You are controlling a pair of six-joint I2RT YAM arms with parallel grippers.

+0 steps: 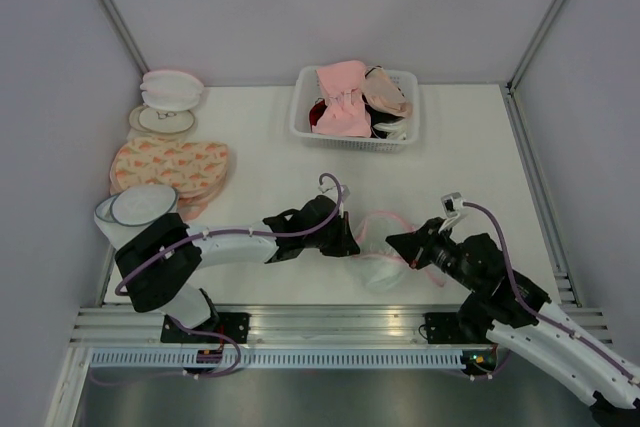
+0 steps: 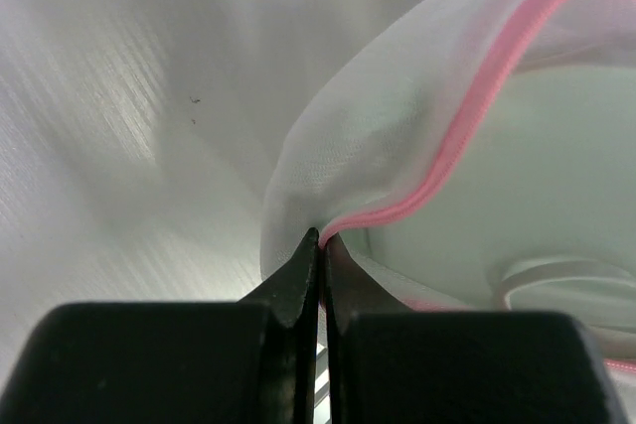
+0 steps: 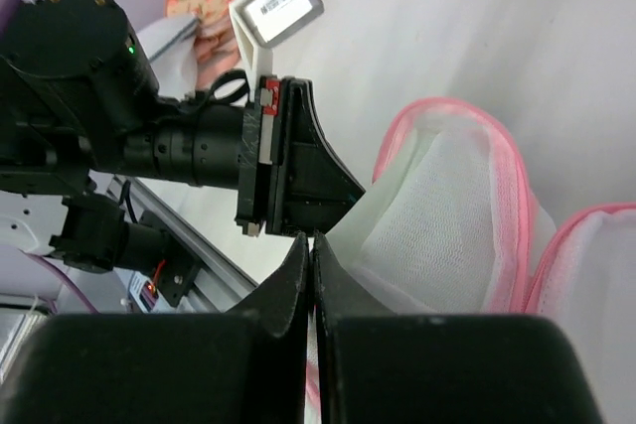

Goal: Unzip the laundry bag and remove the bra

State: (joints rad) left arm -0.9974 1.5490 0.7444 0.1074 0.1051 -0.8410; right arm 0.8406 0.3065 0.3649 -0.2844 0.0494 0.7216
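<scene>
Left tool (image 2: pixel 318 238) clamped on laundry bag (image 2: pixel 397 126) rim; right tool (image 3: pixel 311 241) closed, hold unclear. Thin pinch may slip, re-covering the bra (image 2: pixel 556 171).

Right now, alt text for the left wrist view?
The left gripper, shut, pinches the white mesh edge of the laundry bag at its pink zipper trim. The bag gapes open to the right, showing the pale mint bra inside; white table behind.
</scene>
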